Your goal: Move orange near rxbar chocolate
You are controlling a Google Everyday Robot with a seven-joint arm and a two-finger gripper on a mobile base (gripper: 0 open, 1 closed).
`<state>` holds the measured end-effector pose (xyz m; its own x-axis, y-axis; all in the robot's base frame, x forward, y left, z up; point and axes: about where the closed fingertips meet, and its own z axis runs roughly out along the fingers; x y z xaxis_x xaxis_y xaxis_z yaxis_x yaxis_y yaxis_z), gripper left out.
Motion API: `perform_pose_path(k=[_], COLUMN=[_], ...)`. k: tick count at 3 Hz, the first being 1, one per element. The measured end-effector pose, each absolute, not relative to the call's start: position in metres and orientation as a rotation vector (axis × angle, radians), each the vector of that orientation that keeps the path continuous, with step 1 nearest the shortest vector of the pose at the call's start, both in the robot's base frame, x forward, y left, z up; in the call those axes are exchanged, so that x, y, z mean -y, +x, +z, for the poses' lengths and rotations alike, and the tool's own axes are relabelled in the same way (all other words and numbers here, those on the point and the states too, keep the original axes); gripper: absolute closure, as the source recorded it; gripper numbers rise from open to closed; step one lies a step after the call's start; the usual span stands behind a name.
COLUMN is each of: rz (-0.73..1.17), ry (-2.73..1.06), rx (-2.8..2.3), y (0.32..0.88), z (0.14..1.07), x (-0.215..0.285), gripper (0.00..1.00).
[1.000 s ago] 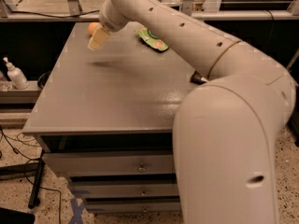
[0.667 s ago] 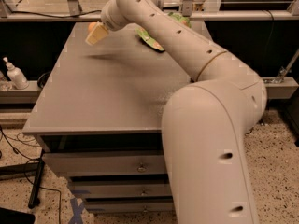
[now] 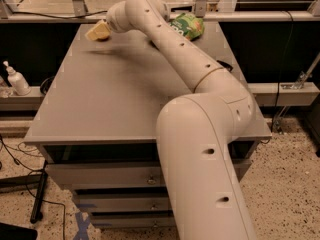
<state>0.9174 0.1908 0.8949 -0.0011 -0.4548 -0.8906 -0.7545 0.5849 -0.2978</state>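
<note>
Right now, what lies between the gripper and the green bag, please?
Camera view: only the robot's arm, between the gripper over the table's far-left corner and the green bag.

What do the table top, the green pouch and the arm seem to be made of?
Table: flat grey, dull sheen, perhaps laminate or painted metal. Pouch: crinkled, shiny, likely plastic film. Arm: smooth cream shell, probably moulded plastic. The tool, over the table's far left corner, looks pale yellow; material unclear.

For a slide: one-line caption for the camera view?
Robot arm stretches across a grey table, gripper near its far left edge, green pouch beside the arm.
</note>
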Motion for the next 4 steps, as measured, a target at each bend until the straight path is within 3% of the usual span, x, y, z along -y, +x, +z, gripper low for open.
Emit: perform_pose_path(k=[4], rz=[0.315], ry=[-0.993], rx=[-1.845], y=[0.931], z=[0.862], x=[-0.199], gripper=[0.00])
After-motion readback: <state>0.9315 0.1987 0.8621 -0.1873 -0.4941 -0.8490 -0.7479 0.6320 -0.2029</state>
